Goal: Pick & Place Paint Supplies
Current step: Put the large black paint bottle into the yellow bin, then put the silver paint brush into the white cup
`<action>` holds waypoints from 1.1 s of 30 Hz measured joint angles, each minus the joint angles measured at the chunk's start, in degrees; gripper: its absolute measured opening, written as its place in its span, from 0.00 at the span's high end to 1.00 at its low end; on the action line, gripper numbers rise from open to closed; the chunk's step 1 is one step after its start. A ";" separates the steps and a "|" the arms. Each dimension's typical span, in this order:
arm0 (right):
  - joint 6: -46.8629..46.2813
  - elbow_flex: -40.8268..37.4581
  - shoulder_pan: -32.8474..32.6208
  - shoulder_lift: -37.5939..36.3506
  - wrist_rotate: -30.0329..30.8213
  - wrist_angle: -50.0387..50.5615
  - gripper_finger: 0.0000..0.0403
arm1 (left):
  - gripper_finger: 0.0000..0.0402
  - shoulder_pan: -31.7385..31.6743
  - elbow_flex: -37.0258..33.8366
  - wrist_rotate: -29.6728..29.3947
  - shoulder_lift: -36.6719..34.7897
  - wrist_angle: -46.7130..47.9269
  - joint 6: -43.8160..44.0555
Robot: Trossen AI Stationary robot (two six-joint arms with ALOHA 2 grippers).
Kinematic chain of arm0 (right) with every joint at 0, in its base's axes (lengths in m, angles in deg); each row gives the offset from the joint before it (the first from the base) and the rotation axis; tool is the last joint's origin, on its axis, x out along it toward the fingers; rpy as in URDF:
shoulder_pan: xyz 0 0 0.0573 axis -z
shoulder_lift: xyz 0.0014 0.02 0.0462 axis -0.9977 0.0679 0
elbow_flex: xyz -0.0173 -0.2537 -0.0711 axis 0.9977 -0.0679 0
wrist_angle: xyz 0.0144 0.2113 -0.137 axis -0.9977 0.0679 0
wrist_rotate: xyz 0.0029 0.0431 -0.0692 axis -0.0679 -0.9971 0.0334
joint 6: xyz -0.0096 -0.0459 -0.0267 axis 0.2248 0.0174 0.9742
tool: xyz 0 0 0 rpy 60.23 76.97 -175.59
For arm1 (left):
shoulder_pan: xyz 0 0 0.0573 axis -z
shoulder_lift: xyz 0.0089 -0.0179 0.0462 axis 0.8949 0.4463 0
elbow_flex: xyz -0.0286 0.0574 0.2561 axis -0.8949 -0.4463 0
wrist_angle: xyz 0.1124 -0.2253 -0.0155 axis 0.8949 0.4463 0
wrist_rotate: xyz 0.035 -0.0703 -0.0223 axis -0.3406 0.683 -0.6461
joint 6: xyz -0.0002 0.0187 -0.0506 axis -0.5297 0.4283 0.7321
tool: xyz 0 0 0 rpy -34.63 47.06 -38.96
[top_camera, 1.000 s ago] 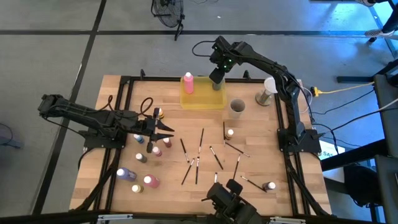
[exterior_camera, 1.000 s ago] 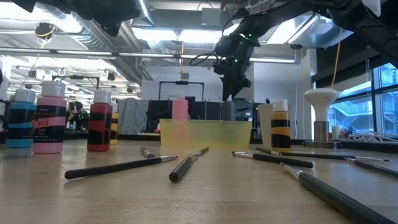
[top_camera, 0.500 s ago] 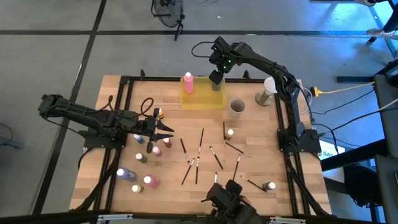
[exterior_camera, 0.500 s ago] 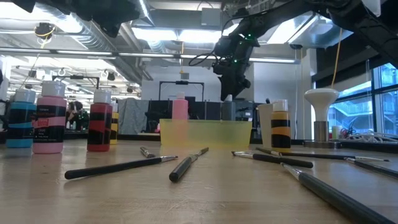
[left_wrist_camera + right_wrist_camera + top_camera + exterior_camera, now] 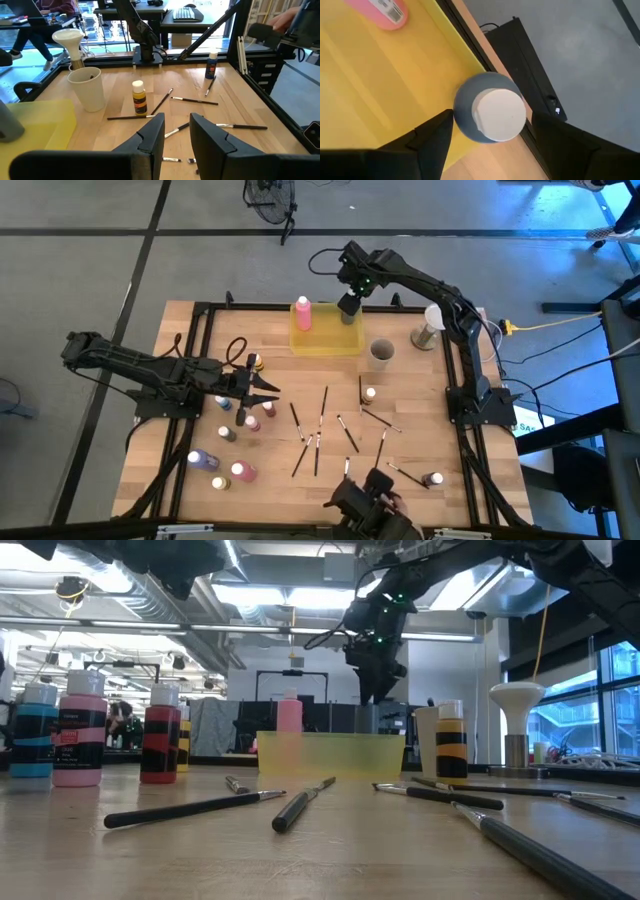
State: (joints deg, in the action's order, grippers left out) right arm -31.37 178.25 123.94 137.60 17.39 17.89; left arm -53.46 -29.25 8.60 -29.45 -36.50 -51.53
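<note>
Wooden table (image 5: pixel 400 405), right tool (image 5: pixel 487 131) open above grey bottle (image 5: pixel 490 107) in yellow tray (image 5: pixel 325 342)

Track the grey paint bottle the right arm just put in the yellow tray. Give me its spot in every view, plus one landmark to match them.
High view: grey bottle in the tray's right end, under the right gripper.
Low view: behind the yellow tray wall, below the gripper; its grey body pokes above.
Left wrist view: grey shape at the picture's edge, likely it.
Right wrist view: centre, white cap up, between open fingers.
Landmark: pink bottle in the same tray.
</note>
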 joint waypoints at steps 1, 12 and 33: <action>0.00 0.00 -0.16 -0.01 0.01 -0.04 0.32 | 0.79 -0.01 0.00 0.00 0.00 0.00 0.00; 1.09 6.12 -2.33 -0.31 0.71 4.30 0.32 | 0.79 -0.01 0.00 0.00 0.00 0.00 0.04; -0.07 16.63 -15.21 -12.50 -13.54 26.78 0.32 | 0.79 0.01 0.00 0.00 0.02 1.35 2.41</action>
State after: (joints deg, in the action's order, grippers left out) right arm -31.45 194.89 108.74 125.10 3.85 44.68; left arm -53.45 -29.25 8.60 -29.43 -35.15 -49.12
